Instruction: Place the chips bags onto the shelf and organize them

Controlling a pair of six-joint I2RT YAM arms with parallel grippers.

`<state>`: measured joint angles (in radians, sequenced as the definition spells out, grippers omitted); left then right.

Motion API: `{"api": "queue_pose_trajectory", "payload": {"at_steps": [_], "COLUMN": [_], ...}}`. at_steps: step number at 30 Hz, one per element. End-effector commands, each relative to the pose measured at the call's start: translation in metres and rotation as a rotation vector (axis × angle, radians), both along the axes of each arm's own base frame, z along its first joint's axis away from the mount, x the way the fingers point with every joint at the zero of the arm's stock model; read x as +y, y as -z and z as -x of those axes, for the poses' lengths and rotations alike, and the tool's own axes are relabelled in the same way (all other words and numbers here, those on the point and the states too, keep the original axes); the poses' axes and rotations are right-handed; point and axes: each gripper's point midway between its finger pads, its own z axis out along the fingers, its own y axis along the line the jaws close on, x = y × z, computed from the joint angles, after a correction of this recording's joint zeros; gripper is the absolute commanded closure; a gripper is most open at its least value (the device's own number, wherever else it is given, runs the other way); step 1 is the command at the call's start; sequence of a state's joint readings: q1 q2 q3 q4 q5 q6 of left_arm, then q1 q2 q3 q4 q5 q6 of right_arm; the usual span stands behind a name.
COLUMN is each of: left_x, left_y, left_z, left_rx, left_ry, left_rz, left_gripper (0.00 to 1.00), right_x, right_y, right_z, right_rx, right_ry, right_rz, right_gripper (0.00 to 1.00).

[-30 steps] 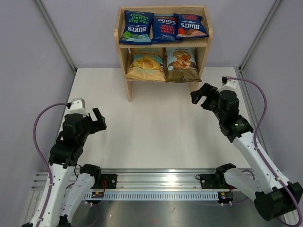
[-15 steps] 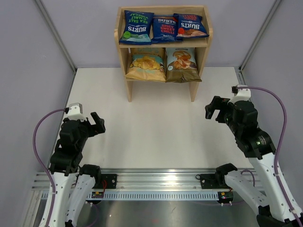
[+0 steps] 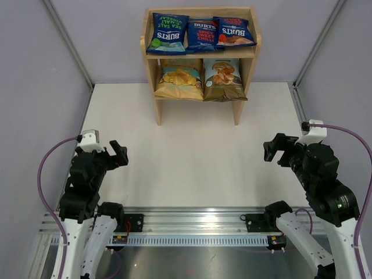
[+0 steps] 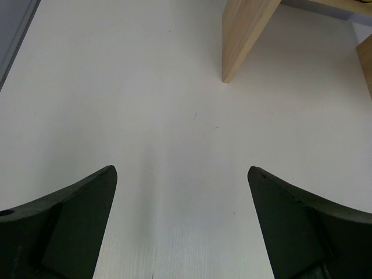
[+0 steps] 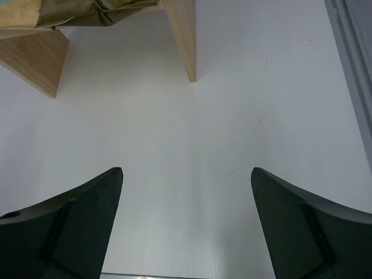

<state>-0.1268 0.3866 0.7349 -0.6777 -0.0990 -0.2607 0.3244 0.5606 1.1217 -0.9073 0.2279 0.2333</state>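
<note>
The wooden shelf (image 3: 150, 55) stands at the far middle of the table. Three dark-blue Burts bags lie on its top tier: left (image 3: 167, 34), middle (image 3: 201, 34), right (image 3: 233, 31). The light-blue-and-brown bag (image 3: 179, 79) and the tan bag (image 3: 224, 79) lean on the lower tier. My left gripper (image 3: 118, 153) is open and empty at the near left, over bare table (image 4: 181, 174). My right gripper (image 3: 275, 149) is open and empty at the near right (image 5: 186, 174). A shelf leg (image 4: 244, 35) shows in the left wrist view; a leg (image 5: 181, 35) and the tan bag's bottom (image 5: 70, 11) show in the right wrist view.
White tabletop (image 3: 192, 151) lies between the arms and the shelf. Grey walls enclose the table on the left, right and far sides. A metal rail (image 3: 200, 224) with the arm bases runs along the near edge. A metal strip (image 5: 354, 70) borders the table's right side.
My right arm has drawn back toward the near edge. The right gripper moved from beside the shelf's right leg to the near right. The left gripper stayed about where it was. Bags unchanged.
</note>
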Motion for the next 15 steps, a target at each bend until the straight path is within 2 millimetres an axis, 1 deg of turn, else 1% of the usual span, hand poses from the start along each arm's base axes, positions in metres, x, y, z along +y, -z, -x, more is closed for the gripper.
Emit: {"api": "queue_pose_trajectory", "payload": {"at_steps": [1, 2, 3, 6, 10, 15], "left_x": [-0.005, -0.005, -0.005, -0.005, -0.005, -0.006], "left_y": [-0.017, -0.017, -0.018, -0.019, -0.021, -0.020], "left_z": [-0.004, -0.004, -0.003, -0.002, -0.001, -0.002], "left_rx": [-0.071, -0.072, -0.075, -0.083, -0.092, -0.089], "left_ry": [0.033, 0.035, 0.035, 0.036, 0.038, 0.046], "left_rz": [-0.001, 0.000, 0.000, 0.002, 0.001, 0.002], "left_gripper": [0.01, 0.01, 0.01, 0.01, 0.01, 0.01], "right_x": [-0.004, -0.001, 0.001, 0.015, 0.012, 0.009], "right_y": [-0.003, 0.001, -0.001, 0.002, 0.004, 0.004], "right_z": [0.003, 0.003, 0.001, 0.000, -0.005, -0.006], "right_rx": [-0.019, -0.013, -0.024, -0.023, -0.021, -0.025], "right_ry": [0.007, -0.007, -0.016, -0.086, -0.057, -0.042], "right_rz": [0.012, 0.010, 0.002, -0.024, -0.023, -0.015], "right_gripper": [0.01, 0.01, 0.01, 0.01, 0.01, 0.00]}}
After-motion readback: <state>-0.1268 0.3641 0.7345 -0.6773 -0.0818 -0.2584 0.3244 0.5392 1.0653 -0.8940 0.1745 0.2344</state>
